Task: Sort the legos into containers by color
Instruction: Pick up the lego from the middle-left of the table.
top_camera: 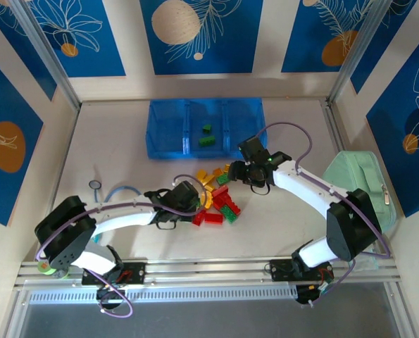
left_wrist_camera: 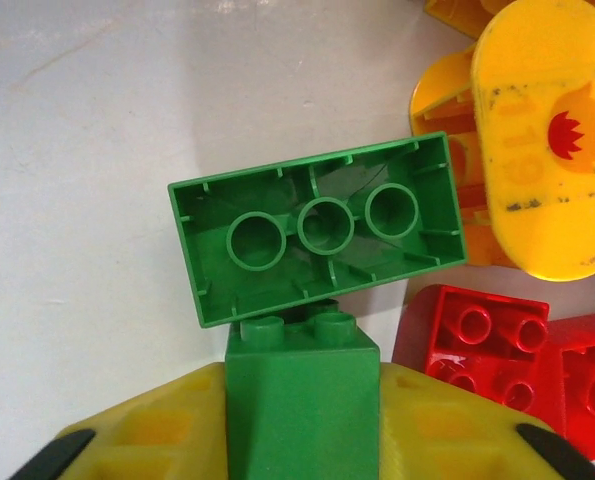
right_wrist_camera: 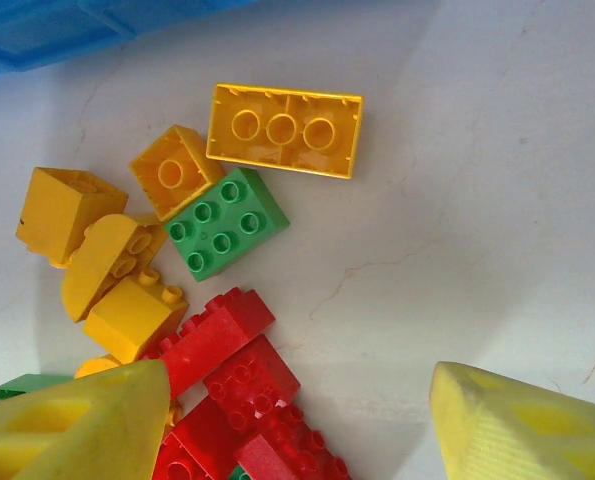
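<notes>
In the left wrist view my left gripper [left_wrist_camera: 302, 395] is shut on a small green lego [left_wrist_camera: 302, 400], held between its yellow fingers [left_wrist_camera: 147, 440]. A larger green lego [left_wrist_camera: 317, 225] lies upside down against the small one's studs; I cannot tell whether they are joined. From above, the left gripper [top_camera: 195, 199] is at the left edge of the lego pile [top_camera: 220, 197]. My right gripper [right_wrist_camera: 297, 420] is open raised beside the legos [right_wrist_camera: 237, 380] at the pile's upper right [top_camera: 241, 174]. The blue tray [top_camera: 168, 127] holds green legos [top_camera: 206, 137] in its middle compartment.
A mint-green zippered case [top_camera: 360, 186] lies at the right, beside the right arm. A green square lego [right_wrist_camera: 225, 222] and yellow legos [right_wrist_camera: 285, 128] lie past the right gripper. A round yellow piece [left_wrist_camera: 547, 140] sits right of the left gripper. A light-blue cable [top_camera: 121, 190] lies at the left.
</notes>
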Controlling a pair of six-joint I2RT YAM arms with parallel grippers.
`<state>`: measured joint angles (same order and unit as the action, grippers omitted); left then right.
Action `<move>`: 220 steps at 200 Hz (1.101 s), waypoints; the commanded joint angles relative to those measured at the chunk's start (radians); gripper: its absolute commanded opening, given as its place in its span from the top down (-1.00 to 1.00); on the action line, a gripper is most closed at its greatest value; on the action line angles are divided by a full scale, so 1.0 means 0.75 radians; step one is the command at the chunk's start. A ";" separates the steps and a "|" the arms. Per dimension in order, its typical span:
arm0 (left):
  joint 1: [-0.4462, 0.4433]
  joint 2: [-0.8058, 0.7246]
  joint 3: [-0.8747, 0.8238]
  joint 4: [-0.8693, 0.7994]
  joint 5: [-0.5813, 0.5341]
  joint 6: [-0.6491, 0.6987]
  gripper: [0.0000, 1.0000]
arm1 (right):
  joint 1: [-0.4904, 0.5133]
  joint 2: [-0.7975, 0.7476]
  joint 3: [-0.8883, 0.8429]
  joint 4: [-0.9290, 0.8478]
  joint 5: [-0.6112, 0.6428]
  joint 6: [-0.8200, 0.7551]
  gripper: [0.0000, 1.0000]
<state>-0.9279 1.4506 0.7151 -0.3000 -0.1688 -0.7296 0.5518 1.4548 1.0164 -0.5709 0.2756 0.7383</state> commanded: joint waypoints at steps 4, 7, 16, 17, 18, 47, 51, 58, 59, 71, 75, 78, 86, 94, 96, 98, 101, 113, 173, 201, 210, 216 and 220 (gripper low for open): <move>-0.011 -0.006 0.043 -0.090 -0.045 0.001 0.47 | -0.008 -0.041 -0.023 0.003 -0.019 0.020 -0.39; -0.012 -0.012 0.050 -0.104 -0.049 0.001 0.47 | -0.008 -0.043 -0.024 0.002 -0.016 0.019 -0.39; -0.012 -0.039 0.067 -0.135 -0.060 0.001 0.47 | -0.010 -0.051 -0.029 0.000 -0.010 0.018 -0.39; -0.012 -0.042 0.068 -0.138 -0.062 0.001 0.47 | -0.010 -0.051 -0.029 -0.001 -0.010 0.018 -0.39; -0.012 -0.046 0.070 -0.140 -0.063 0.001 0.47 | -0.011 -0.052 -0.030 -0.001 -0.009 0.018 -0.39; -0.003 -0.178 0.126 -0.179 -0.114 0.046 0.47 | -0.047 -0.068 -0.070 -0.013 -0.024 0.031 -0.37; -0.001 -0.189 0.140 -0.184 -0.121 0.056 0.47 | -0.055 -0.066 -0.075 -0.017 -0.031 0.034 -0.37; 0.006 -0.203 0.166 -0.188 -0.129 0.076 0.47 | -0.065 -0.063 -0.087 -0.022 -0.041 0.037 -0.36; 0.007 -0.204 0.171 -0.187 -0.131 0.079 0.47 | -0.066 -0.063 -0.087 -0.022 -0.041 0.038 -0.36; 0.026 -0.199 0.222 -0.181 -0.129 0.116 0.47 | -0.069 -0.070 -0.114 -0.015 -0.050 0.042 -0.36; 0.035 -0.192 0.240 -0.177 -0.124 0.127 0.47 | -0.067 -0.074 -0.122 -0.010 -0.055 0.044 -0.36; 0.043 -0.183 0.254 -0.175 -0.117 0.139 0.47 | -0.067 -0.078 -0.128 -0.006 -0.058 0.045 -0.36; 0.066 -0.154 0.298 -0.174 -0.097 0.164 0.47 | -0.067 -0.089 -0.148 0.002 -0.066 0.051 -0.36; 0.095 -0.122 0.344 -0.175 -0.074 0.183 0.47 | -0.065 -0.101 -0.163 0.006 -0.070 0.056 -0.36; 0.101 -0.113 0.356 -0.175 -0.069 0.189 0.47 | -0.063 -0.105 -0.165 0.006 -0.069 0.056 -0.36; 0.107 -0.106 0.366 -0.175 -0.064 0.193 0.47 | -0.063 -0.108 -0.169 0.005 -0.069 0.056 -0.36; 0.117 -0.093 0.384 -0.173 -0.054 0.201 0.47 | -0.061 -0.110 -0.174 0.006 -0.069 0.059 -0.35; 0.149 -0.044 0.450 -0.163 -0.025 0.232 0.47 | -0.059 -0.130 -0.196 0.006 -0.071 0.062 -0.36; 0.317 0.258 0.789 -0.162 0.061 0.358 0.48 | -0.025 -0.200 -0.307 0.016 -0.102 0.077 -0.36; 0.372 0.417 0.976 -0.201 0.067 0.403 0.49 | -0.017 -0.222 -0.346 0.017 -0.105 0.079 -0.36; 0.385 0.464 1.032 -0.204 0.074 0.416 0.49 | -0.017 -0.228 -0.352 0.017 -0.102 0.079 -0.36; 0.394 0.494 1.068 -0.210 0.074 0.423 0.49 | -0.018 -0.232 -0.355 0.015 -0.102 0.078 -0.36; 0.400 0.513 1.092 -0.215 0.072 0.430 0.49 | -0.018 -0.237 -0.355 0.013 -0.100 0.077 -0.36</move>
<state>-0.6537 1.7672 1.4300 -0.4278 -0.1371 -0.4614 0.5308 1.3087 0.7650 -0.5587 0.2192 0.7795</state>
